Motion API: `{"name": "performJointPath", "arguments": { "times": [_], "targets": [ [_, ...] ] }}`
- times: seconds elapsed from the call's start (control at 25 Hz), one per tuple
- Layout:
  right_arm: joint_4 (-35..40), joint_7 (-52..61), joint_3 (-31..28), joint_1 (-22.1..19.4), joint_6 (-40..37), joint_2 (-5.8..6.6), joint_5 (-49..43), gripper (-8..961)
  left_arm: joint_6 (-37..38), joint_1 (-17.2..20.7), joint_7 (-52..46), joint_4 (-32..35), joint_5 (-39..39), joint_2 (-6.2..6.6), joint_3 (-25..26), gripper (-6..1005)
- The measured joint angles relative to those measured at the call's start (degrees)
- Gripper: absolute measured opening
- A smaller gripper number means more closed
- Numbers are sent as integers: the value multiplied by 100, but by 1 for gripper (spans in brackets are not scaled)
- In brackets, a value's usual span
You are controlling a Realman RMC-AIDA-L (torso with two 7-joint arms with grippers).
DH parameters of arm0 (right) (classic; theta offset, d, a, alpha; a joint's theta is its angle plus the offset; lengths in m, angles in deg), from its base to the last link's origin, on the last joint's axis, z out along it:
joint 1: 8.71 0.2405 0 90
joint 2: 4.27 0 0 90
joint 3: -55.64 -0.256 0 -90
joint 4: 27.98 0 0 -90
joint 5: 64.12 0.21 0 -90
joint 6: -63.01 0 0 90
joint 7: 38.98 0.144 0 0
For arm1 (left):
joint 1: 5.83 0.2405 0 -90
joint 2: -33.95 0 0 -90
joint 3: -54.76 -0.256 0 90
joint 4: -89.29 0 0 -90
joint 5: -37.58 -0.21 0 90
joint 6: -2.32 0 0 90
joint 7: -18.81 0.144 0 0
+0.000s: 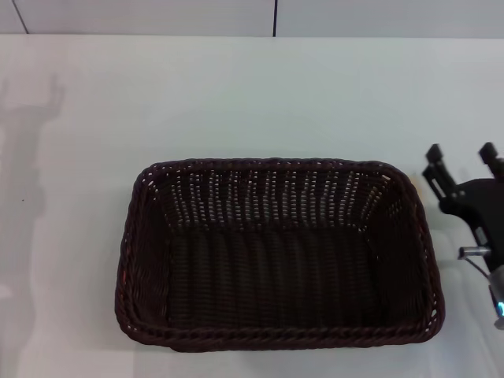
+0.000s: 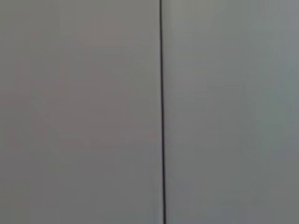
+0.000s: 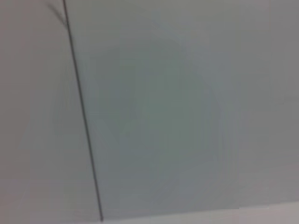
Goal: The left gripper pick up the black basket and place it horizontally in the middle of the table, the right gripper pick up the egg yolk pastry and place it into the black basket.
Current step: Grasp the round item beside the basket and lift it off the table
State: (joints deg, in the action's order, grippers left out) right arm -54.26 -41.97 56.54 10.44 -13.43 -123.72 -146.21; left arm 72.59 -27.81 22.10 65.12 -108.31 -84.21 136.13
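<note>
The black basket point(image 1: 276, 252) lies lengthwise across the middle of the white table point(image 1: 236, 94), upright and empty. My right gripper point(image 1: 461, 157) is at the right edge of the head view, just beside the basket's right end and clear of the rim. Its two fingers stand apart with nothing between them. The egg yolk pastry shows only as a small tan blur just beyond the basket's right end. My left gripper is out of view; only a faint arm shadow point(image 1: 31, 118) falls on the table at the far left. Both wrist views show only a pale wall.
A grey wall with a dark vertical seam point(image 1: 275, 17) runs along the table's far edge. The same kind of seam shows in the left wrist view point(image 2: 161, 112) and the right wrist view point(image 3: 81, 112).
</note>
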Motion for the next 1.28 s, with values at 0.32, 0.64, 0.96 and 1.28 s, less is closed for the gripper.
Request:
{"name": "performJointPath", "arguments": {
  "times": [0.32, 0.64, 0.96, 1.28],
  "targets": [
    [1, 19, 45, 292, 694, 7, -229, 757, -104, -67, -29, 13, -214, -6, 0, 816],
    [9, 39, -8, 348, 952, 9, -296, 755, -187, -139, -52, 30, -270, -6, 1, 816],
    [-4, 46, -30, 399, 1133, 17, -274, 752, -200, -179, -57, 37, -311, -6, -2, 816],
    [28, 50, -36, 411, 1290, 18, -278, 633, -212, -201, -59, 44, -424, -6, -7, 816]
  ]
}}
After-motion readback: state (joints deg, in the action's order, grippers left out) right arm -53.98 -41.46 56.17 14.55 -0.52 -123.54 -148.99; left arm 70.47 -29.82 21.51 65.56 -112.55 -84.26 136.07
